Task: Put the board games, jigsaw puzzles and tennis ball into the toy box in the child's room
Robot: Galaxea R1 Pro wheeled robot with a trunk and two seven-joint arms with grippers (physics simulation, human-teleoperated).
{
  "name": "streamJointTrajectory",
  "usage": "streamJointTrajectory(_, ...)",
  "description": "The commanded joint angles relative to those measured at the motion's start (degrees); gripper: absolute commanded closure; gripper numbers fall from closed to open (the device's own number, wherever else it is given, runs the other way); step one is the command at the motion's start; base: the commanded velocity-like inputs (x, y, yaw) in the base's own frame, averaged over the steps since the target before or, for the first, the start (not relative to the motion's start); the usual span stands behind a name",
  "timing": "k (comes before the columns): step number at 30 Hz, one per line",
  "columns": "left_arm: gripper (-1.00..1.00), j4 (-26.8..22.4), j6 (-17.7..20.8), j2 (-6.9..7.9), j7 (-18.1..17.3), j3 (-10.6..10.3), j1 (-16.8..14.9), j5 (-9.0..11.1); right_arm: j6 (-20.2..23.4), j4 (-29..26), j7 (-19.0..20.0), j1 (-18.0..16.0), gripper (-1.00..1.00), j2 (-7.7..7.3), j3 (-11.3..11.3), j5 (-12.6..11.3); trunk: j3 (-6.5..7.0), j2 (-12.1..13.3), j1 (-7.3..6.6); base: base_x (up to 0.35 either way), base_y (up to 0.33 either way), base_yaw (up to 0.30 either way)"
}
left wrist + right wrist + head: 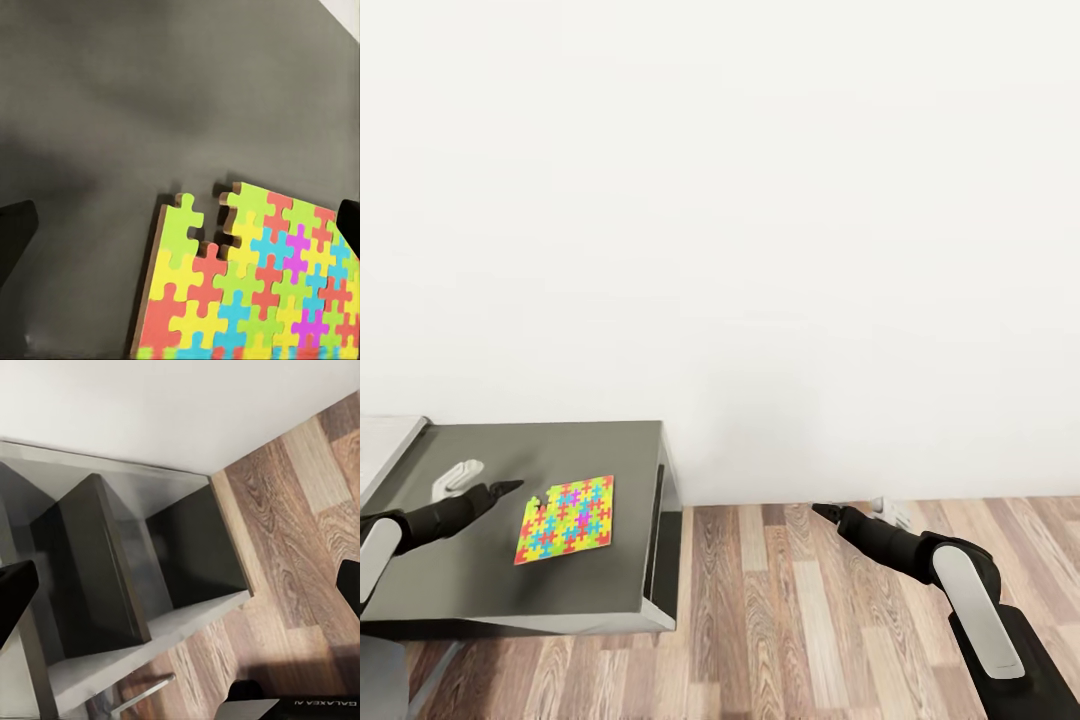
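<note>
A flat jigsaw puzzle (565, 520) of bright green, yellow, red and blue pieces lies on the dark grey table (560, 450), close to its right end. In the left wrist view the puzzle (255, 277) has a gap in its far edge, and one green piece sticks out beside the gap. My left gripper (508, 488) hovers just left of the puzzle, open, with its dark fingers (15, 232) spread wide and nothing between them. My right gripper (822, 511) hangs open over the wooden floor, well to the right of the table.
The table stands against a plain white wall and ends at its right side panel (665, 520). The right wrist view looks at open dark shelf compartments (97, 562) under the table and at the wooden floor (300, 532). A pale grey object (385, 445) is cut off at the far left.
</note>
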Motion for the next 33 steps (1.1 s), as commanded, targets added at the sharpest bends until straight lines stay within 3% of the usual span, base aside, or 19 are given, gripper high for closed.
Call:
streamJointTrajectory(1, -1.0, 0.0, 0.62, 0.01, -0.89, 0.13, -0.05, -0.02, 0.21, -0.07, -0.56, -0.04, -1.0, 0.0, -0.03, -0.6, -0.1, -0.11, 0.02, -0.146, 0.123, 0.0)
streamJointTrajectory(12, -1.0, 0.0, 3.23, 1.75, -4.35, 0.14, -0.05, 0.12, 0.21, -0.06, -0.56, -0.04, -1.0, 0.0, -0.03, -0.6, -0.1, -0.11, 0.02, -0.033, 0.028, 0.0)
streamJointTrajectory(15, -1.0, 0.0, 5.02, 2.2, -8.06, 0.08, -0.07, 0.09, 0.21, -0.06, -0.56, -0.04, -1.0, 0.0, -0.03, -0.6, -0.1, -0.11, 0.02, -0.001, 0.001, 0.0)
streamJointTrajectory(17, -1.0, 0.0, 5.71, 2.35, -12.79, -0.21, -0.05, -0.28, 0.21, -0.06, -0.56, -0.04, -1.0, 0.0, -0.03, -0.6, -0.1, -0.11, 0.02, 0.0, 0.0, 0.0)
streamJointTrajectory(20, -1.0, 0.16, 5.95, 2.4, -15.58, -0.3, -0.07, -1.47, 0.21, -0.04, -0.56, -0.04, -1.0, 0.0, -0.03, -0.6, -0.1, -0.11, 0.02, 0.0, 0.0, 0.0)
streamJointTrajectory(25, -1.0, 1.08, 6.09, 2.38, -16.43, -0.3, -0.4, -3.45, 0.21, -0.09, -0.56, -0.04, -1.0, 0.0, -0.02, -0.6, -0.1, -0.11, 0.02, 0.0, 0.0, 0.0)
streamJointTrajectory(33, -1.0, 2.26, 6.49, 2.34, -16.19, -0.3, -0.82, -3.95, 0.21, -0.12, -0.56, -0.04, -1.0, 0.0, -0.02, -0.6, -0.1, -0.11, 0.02, 0.0, 0.0, 0.0)
